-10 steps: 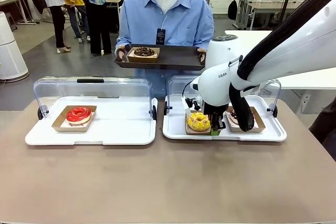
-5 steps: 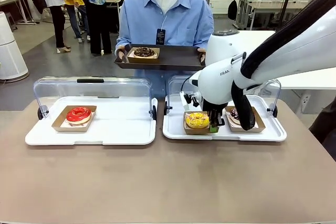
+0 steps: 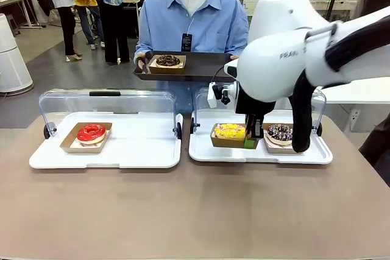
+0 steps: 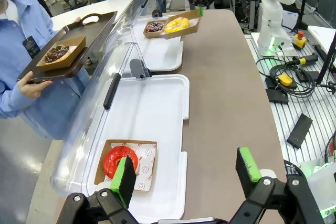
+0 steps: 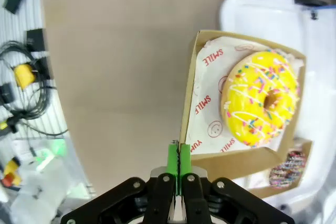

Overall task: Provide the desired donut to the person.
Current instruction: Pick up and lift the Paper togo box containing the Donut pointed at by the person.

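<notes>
A long brown table point(image 3: 195, 211) runs across the lower half of the front view. Behind it is a busy workshop floor with other benches. At top centre the person point(image 3: 189, 22) stands at the far edge, holding out a dark tray point(image 3: 207, 65) with a chocolate donut point(image 3: 167, 61) on its left side and bare space to the right.

On the table at centre right lies the right white tray point(image 3: 262, 155), and that is where things have just changed. A second ago the yellow donut point(image 3: 228, 130) sat flat on it in its cardboard box point(image 3: 226, 140), with the arm bent low over it. Now the arm has risen and the box hangs just above the tray. The right gripper point(image 3: 251, 141) has its fingers pinched tight on the box's right-hand wall. In the right wrist view the green pads point(image 5: 172, 157) meet on the thin cardboard edge, with the donut sitting up and to the right. A sprinkled chocolate donut point(image 3: 280, 132) stays behind on the tray, just right of the gripper.

To me that looks like the pick is done and the carry to the person's tray comes next. The one-sided grip could let the box sag.

At left, the red donut point(image 3: 91, 132) rests untouched on the left white tray point(image 3: 140, 144). The left gripper point(image 4: 186, 169) hangs off to the left of that tray, jaws wide apart and empty.
</notes>
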